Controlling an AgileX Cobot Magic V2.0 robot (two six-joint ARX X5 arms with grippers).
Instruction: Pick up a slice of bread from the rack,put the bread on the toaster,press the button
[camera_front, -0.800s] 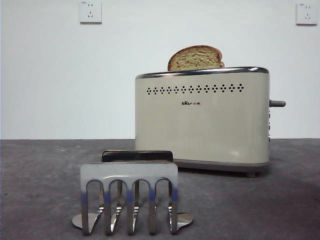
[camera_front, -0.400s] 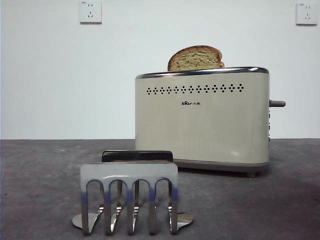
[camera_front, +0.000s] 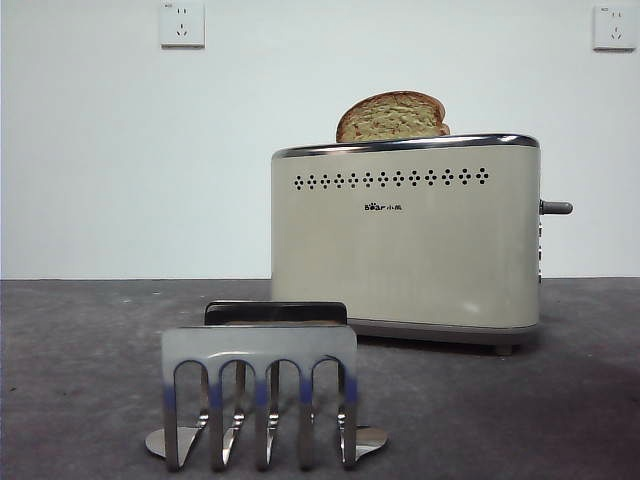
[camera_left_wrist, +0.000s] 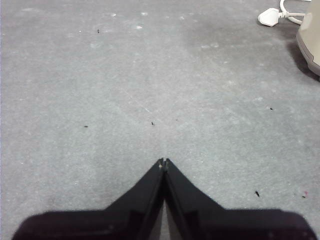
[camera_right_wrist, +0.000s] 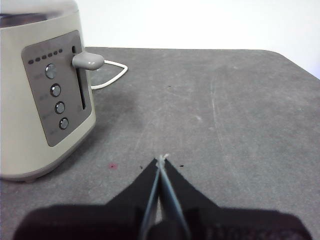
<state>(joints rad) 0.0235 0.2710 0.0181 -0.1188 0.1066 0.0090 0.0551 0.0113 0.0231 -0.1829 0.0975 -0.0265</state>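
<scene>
Toaster (camera_front: 405, 240): landmark for all else — cream box with a chrome rim, standing on the grey table (camera_front: 80, 350); same spot as half a second and a second ago, save for a hair's shift of the whole picture.
Slice of bread (camera_front: 392, 117): upright in the toaster's top slot, rounded crust end showing above the rim; the placing step looks done. No change from either earlier frame.
Rack (camera_front: 260, 395): in front of the toaster and toward its end away from the lever, all arched slots bare; unmoved.
Right gripper (camera_right_wrist: 160, 162): low over the table, off the toaster's narrow control end, jaws closed tip to tip and holding nothing.
Left gripper (camera_left_wrist: 163, 163): over bare table, well away from the toaster's far corner, jaws pressed together, nothing between them; reads as waiting.
Button (camera_right_wrist: 87, 61): grey lever knob sticking out from the toaster's narrow end, at the top of its slot — judged not yet pressed.
Change: none among the things across the earlier front frames.
Meaning: only the press remains; the right gripper is the nearer one to the lever.
</scene>
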